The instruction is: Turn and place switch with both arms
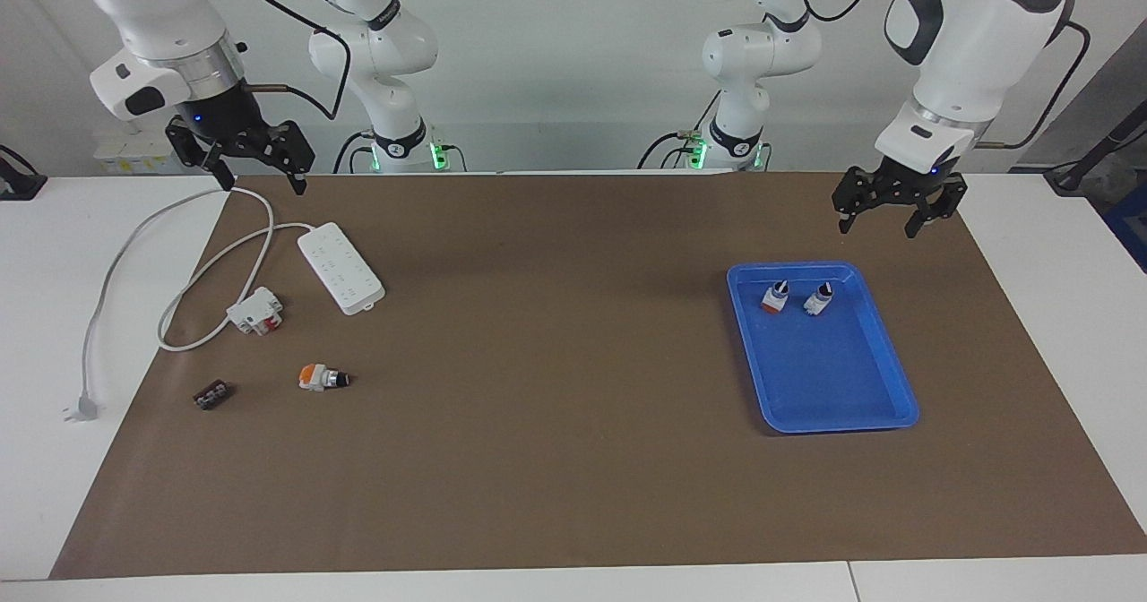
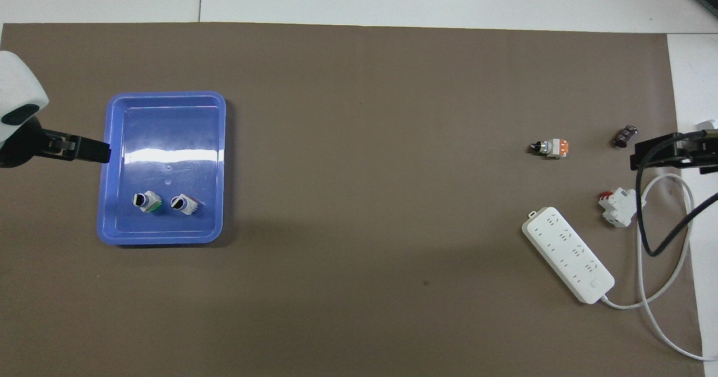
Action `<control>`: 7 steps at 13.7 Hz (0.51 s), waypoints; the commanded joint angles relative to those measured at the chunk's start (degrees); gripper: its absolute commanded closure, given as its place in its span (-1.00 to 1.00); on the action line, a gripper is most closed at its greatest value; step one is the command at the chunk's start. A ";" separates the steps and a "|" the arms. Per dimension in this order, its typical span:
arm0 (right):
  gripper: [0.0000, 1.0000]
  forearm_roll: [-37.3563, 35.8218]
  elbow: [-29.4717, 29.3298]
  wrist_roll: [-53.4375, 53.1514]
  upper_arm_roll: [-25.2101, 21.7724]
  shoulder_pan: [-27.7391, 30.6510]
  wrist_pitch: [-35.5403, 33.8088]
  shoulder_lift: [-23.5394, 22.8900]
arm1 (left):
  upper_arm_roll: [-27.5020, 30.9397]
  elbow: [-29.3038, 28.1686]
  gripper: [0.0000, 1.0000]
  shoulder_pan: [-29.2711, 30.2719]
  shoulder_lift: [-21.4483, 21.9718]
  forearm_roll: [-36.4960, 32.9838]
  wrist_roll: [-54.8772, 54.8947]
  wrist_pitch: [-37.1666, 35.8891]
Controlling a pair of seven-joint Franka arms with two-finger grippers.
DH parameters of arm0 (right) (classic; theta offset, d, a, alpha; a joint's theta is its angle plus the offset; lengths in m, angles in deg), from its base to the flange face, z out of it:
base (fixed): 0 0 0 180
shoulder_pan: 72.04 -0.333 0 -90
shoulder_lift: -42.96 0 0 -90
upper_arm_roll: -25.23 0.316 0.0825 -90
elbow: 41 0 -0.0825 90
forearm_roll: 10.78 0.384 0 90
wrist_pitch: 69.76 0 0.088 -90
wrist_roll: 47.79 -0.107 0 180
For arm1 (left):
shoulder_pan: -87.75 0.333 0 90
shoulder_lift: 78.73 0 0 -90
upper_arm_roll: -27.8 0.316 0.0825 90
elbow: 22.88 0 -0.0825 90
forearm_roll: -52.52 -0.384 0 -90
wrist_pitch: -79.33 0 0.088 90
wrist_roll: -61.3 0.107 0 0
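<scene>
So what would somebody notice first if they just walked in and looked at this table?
Probably the bright blue tray toward the left arm's end of the table, with two little switches standing in it: the green-ended switch and an orange-ended one beside it. Next, the white power strip with its looping cord at the right arm's end.

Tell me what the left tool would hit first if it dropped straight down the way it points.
Probably the brown mat, just off the blue tray's rim nearest the robots. The left tool hangs open and empty; depth is uncertain, so it might clip that rim.
</scene>
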 commanded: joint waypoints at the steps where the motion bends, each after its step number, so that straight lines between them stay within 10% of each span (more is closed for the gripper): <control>1: -1.00 1.08 -0.07 -0.84 -0.11 0.08 -0.69 0.32 | 0.28 8.13 -0.99 -0.59 -2.07 0.69 -0.82 -6.81; 7: -1.00 1.08 -0.07 -0.84 -0.11 0.08 -0.60 0.32 | -0.51 12.36 -0.99 -1.11 -2.86 0.86 -0.90 -12.62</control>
